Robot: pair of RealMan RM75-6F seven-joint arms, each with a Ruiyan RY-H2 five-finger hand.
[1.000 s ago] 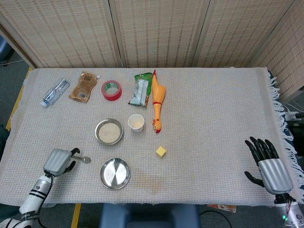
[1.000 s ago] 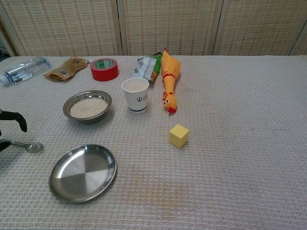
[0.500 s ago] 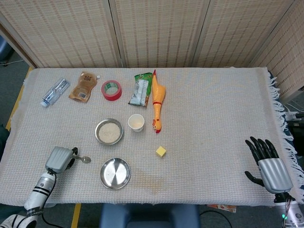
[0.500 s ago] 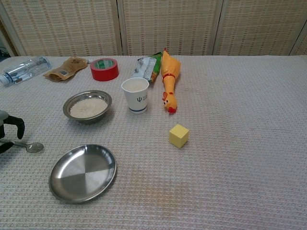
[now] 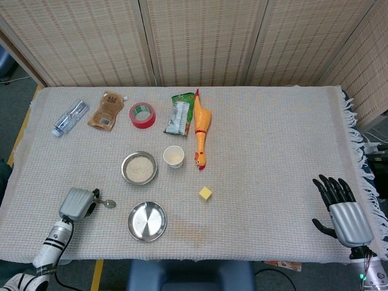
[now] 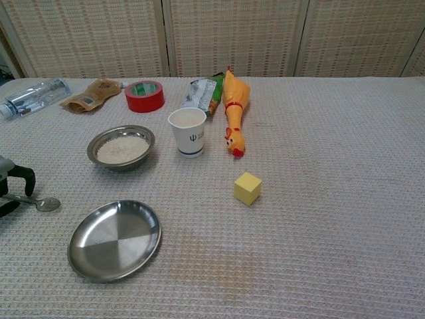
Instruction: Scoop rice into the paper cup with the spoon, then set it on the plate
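Observation:
A metal spoon [image 5: 108,204] [image 6: 45,204] lies on the cloth at the front left, bowl end pointing right. My left hand [image 5: 77,204] [image 6: 12,189] sits over its handle with the fingers curled in around it. The rice bowl [image 5: 139,168] [image 6: 121,147] stands behind the spoon, and the white paper cup [image 5: 173,156] [image 6: 187,131] is upright just right of the bowl. An empty steel plate [image 5: 147,220] [image 6: 114,239] rests at the front, right of the spoon. My right hand [image 5: 339,209] hovers at the table's front right corner, fingers spread, holding nothing.
A rubber chicken [image 5: 200,130] lies right of the cup, with a yellow cube [image 5: 205,193] in front of it. Along the back are red tape [image 5: 142,115], a green snack packet [image 5: 179,114], a brown pouch [image 5: 105,111] and a water bottle [image 5: 70,118].
My left hand's fingers have curled in closer over the spoon handle, and the hand has settled slightly lower. The spoon stays on the cloth. The right hand has not moved.

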